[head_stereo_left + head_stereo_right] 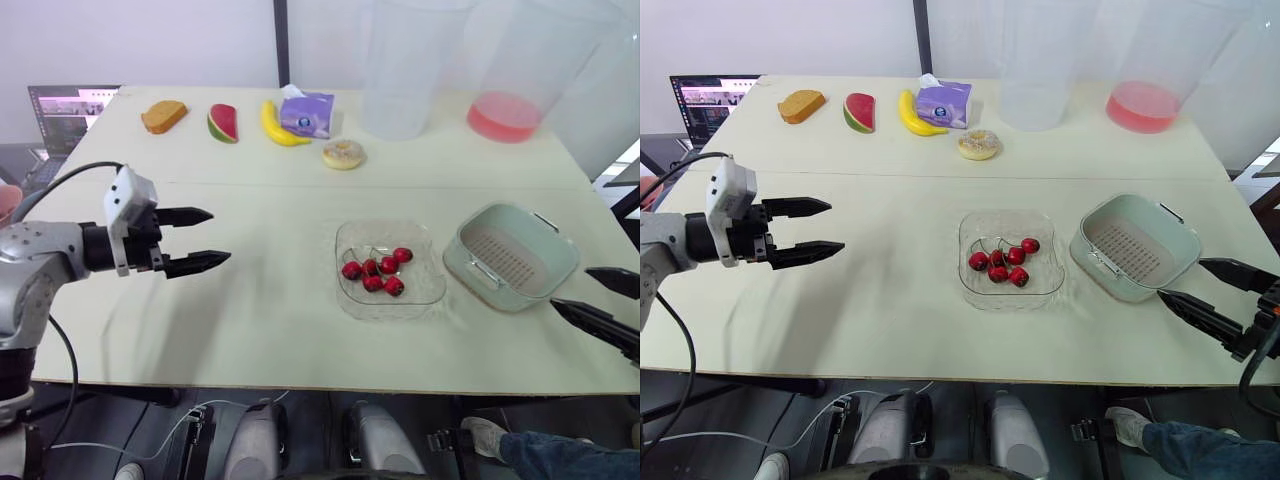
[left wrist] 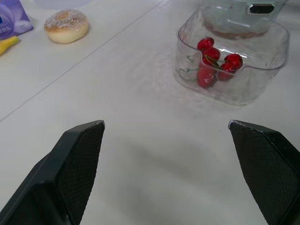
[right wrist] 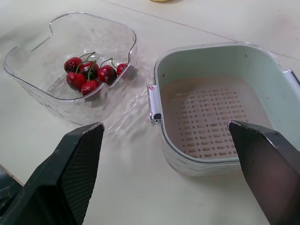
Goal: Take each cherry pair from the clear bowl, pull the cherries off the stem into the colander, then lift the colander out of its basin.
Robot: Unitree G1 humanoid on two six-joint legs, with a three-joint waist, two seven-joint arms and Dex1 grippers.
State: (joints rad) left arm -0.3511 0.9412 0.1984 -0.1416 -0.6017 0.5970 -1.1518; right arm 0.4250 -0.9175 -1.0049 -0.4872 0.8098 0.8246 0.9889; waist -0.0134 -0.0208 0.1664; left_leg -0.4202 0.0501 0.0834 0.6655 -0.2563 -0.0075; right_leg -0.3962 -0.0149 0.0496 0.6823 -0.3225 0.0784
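Observation:
Several red cherries [image 1: 377, 273] on green stems lie in the clear bowl [image 1: 432, 282] at the middle of the table. Just right of it stands the pale green basin [image 1: 561, 281] with the perforated colander [image 3: 213, 117] inside, nothing in it. My left gripper [image 1: 208, 239] hovers open over the table well left of the bowl, pointing toward it. My right gripper [image 1: 1205, 287] is open at the table's right front edge, just right of the basin. Both grippers hold nothing.
Along the back of the table lie a bread slice [image 1: 163, 116], a watermelon slice [image 1: 223, 123], a banana [image 1: 277, 127], a purple tissue pack [image 1: 308, 112] and a donut [image 1: 343, 154]. Two clear containers [image 1: 406, 70] stand behind, one with pink liquid [image 1: 504, 115]. A laptop [image 1: 60, 108] sits at the far left.

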